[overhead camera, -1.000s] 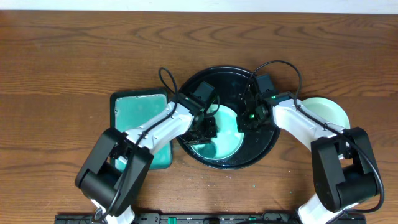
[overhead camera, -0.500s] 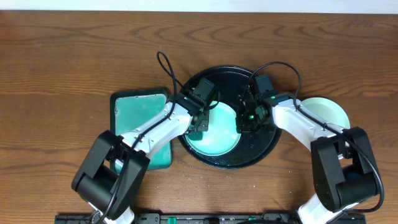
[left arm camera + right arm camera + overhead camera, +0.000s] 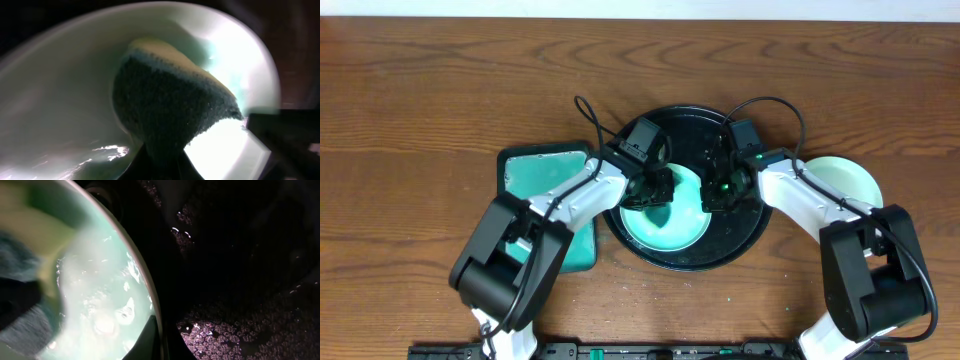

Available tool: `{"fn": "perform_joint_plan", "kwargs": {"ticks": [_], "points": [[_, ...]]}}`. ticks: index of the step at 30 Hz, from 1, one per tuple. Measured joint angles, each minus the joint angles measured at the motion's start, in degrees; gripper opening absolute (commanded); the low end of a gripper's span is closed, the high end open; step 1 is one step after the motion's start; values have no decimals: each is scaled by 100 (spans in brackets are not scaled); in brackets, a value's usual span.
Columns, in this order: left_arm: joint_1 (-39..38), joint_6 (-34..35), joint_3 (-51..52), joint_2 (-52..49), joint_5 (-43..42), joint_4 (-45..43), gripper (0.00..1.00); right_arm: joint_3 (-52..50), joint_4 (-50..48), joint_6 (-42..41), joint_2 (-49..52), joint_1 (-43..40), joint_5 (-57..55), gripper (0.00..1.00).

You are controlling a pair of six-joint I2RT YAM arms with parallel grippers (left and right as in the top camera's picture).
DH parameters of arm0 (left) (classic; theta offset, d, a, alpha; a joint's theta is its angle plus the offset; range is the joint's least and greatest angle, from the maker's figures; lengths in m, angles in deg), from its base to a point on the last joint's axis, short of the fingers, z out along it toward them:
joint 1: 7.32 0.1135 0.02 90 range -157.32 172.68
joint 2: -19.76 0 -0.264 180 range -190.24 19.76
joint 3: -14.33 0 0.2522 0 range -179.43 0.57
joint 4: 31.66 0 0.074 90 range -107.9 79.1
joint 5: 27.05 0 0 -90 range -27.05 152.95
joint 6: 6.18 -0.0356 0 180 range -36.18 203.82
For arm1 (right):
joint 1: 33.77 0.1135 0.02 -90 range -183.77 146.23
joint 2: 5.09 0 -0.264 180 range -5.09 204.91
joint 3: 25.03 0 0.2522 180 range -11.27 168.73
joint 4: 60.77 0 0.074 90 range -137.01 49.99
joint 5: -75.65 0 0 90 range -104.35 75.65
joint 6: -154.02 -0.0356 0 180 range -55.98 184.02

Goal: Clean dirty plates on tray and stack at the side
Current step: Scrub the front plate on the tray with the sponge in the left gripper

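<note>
Green tray (image 3: 535, 180) is noted at left, beside black tray (image 3: 740, 242). Left gripper (image 3: 650, 190) is angled in over the black tray and clamped on a dark sponge (image 3: 170, 110), which is pressed to a pale mint plate (image 3: 670, 228). The plate is wet and glossy and lies in the black tray. Its right rim is pinched by right gripper (image 3: 717, 192). A second plate (image 3: 848, 180) is seen on the table, just right of the black tray.

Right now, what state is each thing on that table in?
plate on the tray: wet, rim gripped.
sponge: squeezed, pressed on that plate.
left end effector: shut on sponge.
right end effector: shut on plate rim.
black tray: wet, bubbly.
side plate: lying flat, outside the tray.
</note>
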State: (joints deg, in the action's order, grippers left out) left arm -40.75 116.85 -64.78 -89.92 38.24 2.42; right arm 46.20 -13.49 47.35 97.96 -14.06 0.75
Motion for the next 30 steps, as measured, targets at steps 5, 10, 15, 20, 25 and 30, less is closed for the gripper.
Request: {"fn": "perform_joint_plan", "kwargs": {"ticks": [5,10,15,20,25,30], "points": [[4,63,-15,-229,-826,-361,8,9,-13,22,-26,144,-260,1],[-107,109,-15,-313,-1163,-516,8,9,-24,24,-37,195,-356,1],[-238,195,-15,-341,-1217,-605,8,9,-26,24,-42,210,-385,1],[-225,483,-103,-341,-1145,-267,7,9,-24,31,-42,210,-389,1],[-192,671,-225,-155,-527,673,7,9,-24,33,-42,210,-389,1],[-188,778,-142,269,809,1606,7,9,-26,33,-42,210,-389,1]]}}
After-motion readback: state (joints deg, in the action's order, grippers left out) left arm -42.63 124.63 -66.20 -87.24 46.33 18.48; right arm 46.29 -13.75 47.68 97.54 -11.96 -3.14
